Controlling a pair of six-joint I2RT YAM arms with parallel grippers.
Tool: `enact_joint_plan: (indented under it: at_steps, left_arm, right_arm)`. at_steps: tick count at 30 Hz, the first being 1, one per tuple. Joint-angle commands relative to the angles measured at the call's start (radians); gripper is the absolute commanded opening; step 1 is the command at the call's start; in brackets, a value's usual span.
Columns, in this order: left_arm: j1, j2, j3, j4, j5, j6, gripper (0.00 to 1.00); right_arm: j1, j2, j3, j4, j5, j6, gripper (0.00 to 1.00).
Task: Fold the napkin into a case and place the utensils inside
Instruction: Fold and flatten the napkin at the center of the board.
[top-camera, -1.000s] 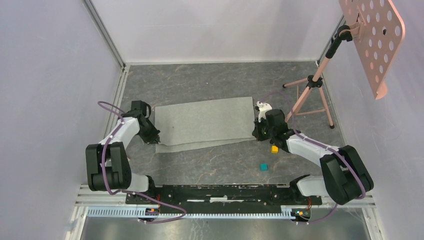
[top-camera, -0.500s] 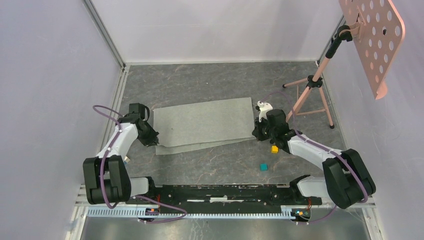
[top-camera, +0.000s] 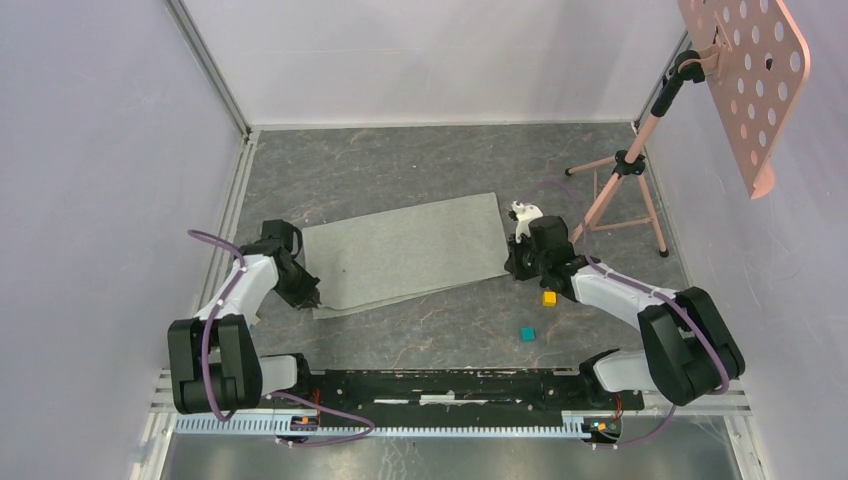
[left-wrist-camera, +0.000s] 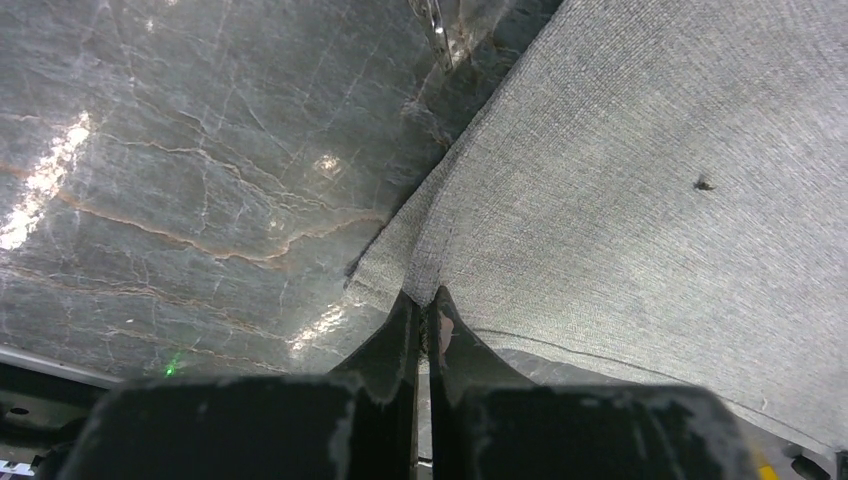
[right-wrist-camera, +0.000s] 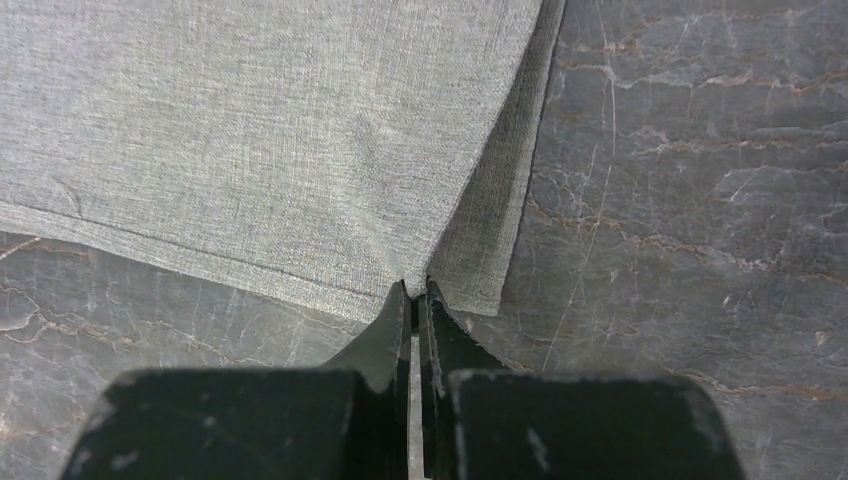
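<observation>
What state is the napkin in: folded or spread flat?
Folded over: the napkin lies in two layers, a lower edge peeking out beyond the upper one along its near side.

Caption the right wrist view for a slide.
Right tool shut on the doubled edge of the grey napkin near its corner, above the dark marbled table.

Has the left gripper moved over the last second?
Yes. The left gripper, shut on the napkin, came nearer the base rail, dragging its corner along.

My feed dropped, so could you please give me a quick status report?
Left claw shut on napkin, near left corner. Right claw shut on its near right corner. It lies doubled, flat. Yellow cube beside right claw.
</observation>
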Motion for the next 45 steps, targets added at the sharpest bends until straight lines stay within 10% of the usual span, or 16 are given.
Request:
enact_joint_plan:
  at_steps: [1,45]
  left_arm:
    - [0.003,-0.069,0.022,-0.027,-0.01,-0.044,0.06]
    - [0.002,-0.156,-0.072,-0.079,0.091,-0.112,0.13]
  right_arm:
    - [0.001,-0.002,0.077,0.01,0.019,0.004,0.0]
    - [0.001,-0.01,0.123,-0.054,0.061,-0.01,0.0]
